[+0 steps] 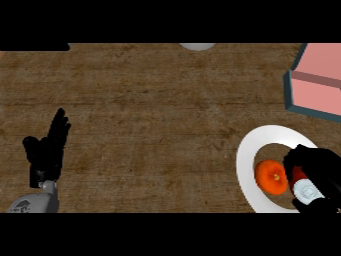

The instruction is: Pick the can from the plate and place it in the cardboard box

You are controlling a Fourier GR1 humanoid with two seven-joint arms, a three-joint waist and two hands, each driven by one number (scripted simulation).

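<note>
- Right robot hand [328,175] curled round the can [303,186], over the plate [250,150].
- Orange fruit [272,176] just beside the can.
- Left robot hand [49,147] spread, resting above the tabletop [165,100].
- Cardboard box [322,82] apart, upper right.

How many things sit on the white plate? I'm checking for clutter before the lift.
2: an orange fruit at the middle of the plate, and the can just right of it, under the right hand. The hand may hide more.

Can [303,188] and orange [272,176] side by side on plate [248,150], cardboard box [323,85] behind.
</note>
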